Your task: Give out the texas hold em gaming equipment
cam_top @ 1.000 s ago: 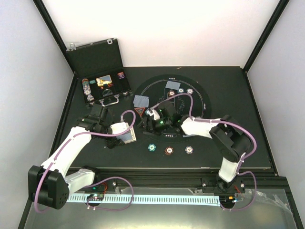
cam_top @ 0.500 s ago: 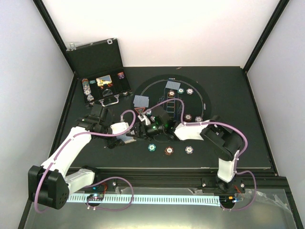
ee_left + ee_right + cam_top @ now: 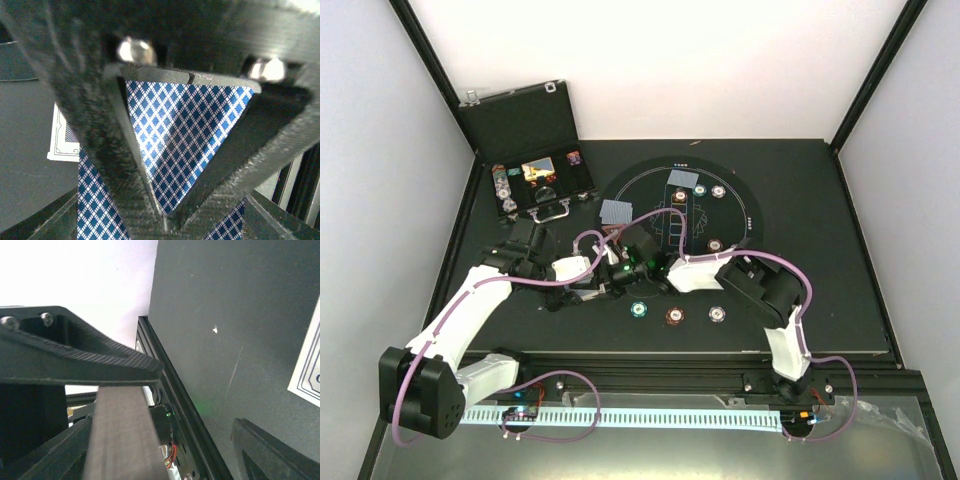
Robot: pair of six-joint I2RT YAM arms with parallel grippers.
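Left gripper (image 3: pixel 165 220) clamped on playing cards (image 3: pixel 185 135); blue diamond backs fill wrist view. Right gripper (image 3: pixel 611 273) right against it from 3 o'clock, fingers (image 3: pixel 75 360) apart. Single card (image 3: pixel 618 212) face down at 12 o'clock from grippers, on 9 o'clock edge of mat (image 3: pixel 745 215). Teal chip (image 3: pixel 639 309), brown chip (image 3: pixel 673 315), grey chip (image 3: pixel 717 314) in row at 4 o'clock, off mat. Second card (image 3: pixel 682 179) near mat's 12 o'clock edge. Open case (image 3: pixel 520 125) at 11 o'clock.
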